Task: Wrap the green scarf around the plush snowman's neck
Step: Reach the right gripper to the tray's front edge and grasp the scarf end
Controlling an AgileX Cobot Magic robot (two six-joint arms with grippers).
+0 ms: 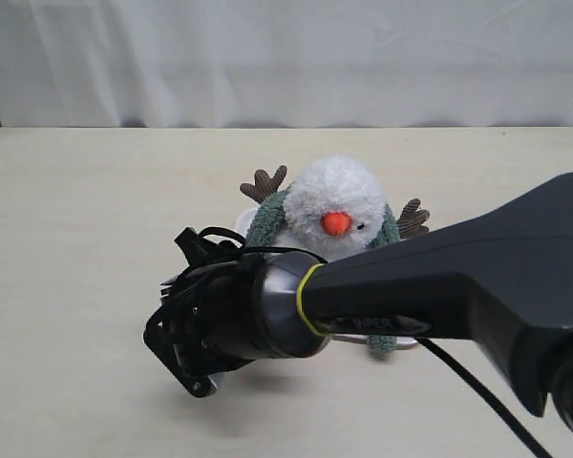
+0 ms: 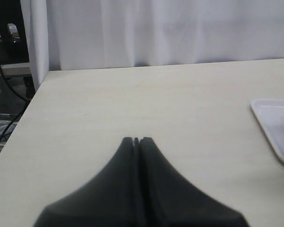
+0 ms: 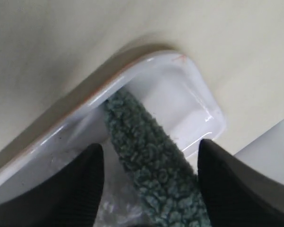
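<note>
The plush snowman [image 1: 336,205] sits upright in the middle of the table on a white tray [image 1: 237,222], its orange nose toward the camera. The green scarf [image 1: 265,219] lies over its neck and hangs down both sides. My right arm [image 1: 439,277] reaches across in front of it and hides its body. My right gripper [image 3: 150,144] is open, with one end of the scarf [image 3: 151,161] lying in a corner of the tray [image 3: 180,85] between its fingers [image 3: 80,189]. My left gripper [image 2: 137,140] is shut with nothing in it, over bare table.
A white curtain [image 1: 286,57] hangs behind the table. In the left wrist view, the table's side edge [image 2: 33,99] drops to cables and dark gear [image 2: 4,47], and a white tray's corner [image 2: 274,127] shows at the opposite edge of the view.
</note>
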